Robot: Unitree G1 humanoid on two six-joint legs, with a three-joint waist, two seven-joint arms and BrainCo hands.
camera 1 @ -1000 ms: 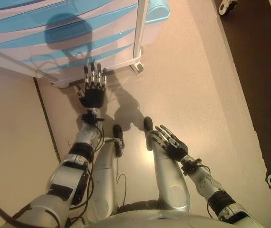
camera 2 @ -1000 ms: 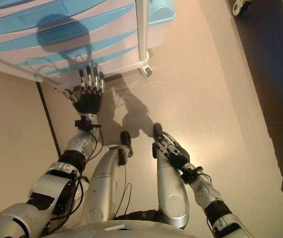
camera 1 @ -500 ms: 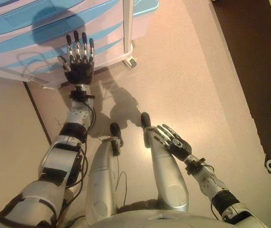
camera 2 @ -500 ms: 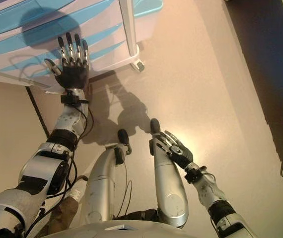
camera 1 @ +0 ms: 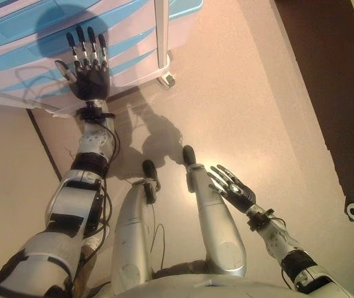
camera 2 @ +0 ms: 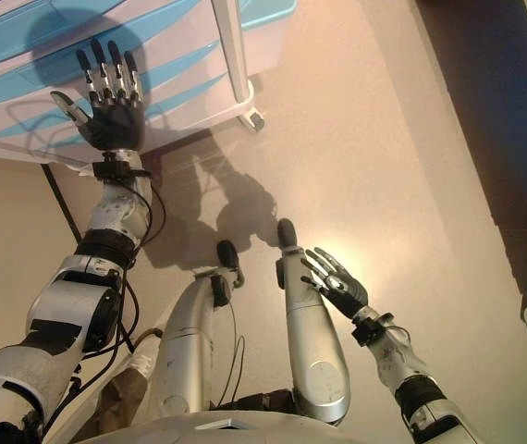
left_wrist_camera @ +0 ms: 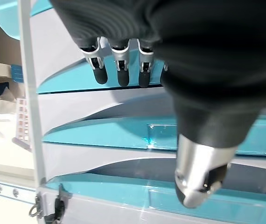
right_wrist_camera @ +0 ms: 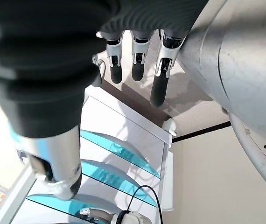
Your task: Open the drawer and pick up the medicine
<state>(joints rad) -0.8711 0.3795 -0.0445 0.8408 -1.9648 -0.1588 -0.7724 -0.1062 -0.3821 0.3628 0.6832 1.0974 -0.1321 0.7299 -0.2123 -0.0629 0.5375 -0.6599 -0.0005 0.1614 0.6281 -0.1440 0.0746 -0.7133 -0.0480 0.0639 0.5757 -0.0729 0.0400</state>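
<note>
Drawer unit (camera 1: pixel 34 37) closer now: left hand (camera 1: pixel 87 71) has risen, straight open fingers (left_wrist_camera: pixel 119 70) just before blue fronts, nothing gripped. Right hand (camera 1: pixel 236 189) idle, open. Drawers all closed; medicine unseen.

Plain indoor room: wheeled plastic drawer cabinet (camera 1: pixel 127 37).

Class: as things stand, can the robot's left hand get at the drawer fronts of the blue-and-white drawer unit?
Probably yes: the left hand is open, raised before the drawer unit, with nothing between them.
</note>
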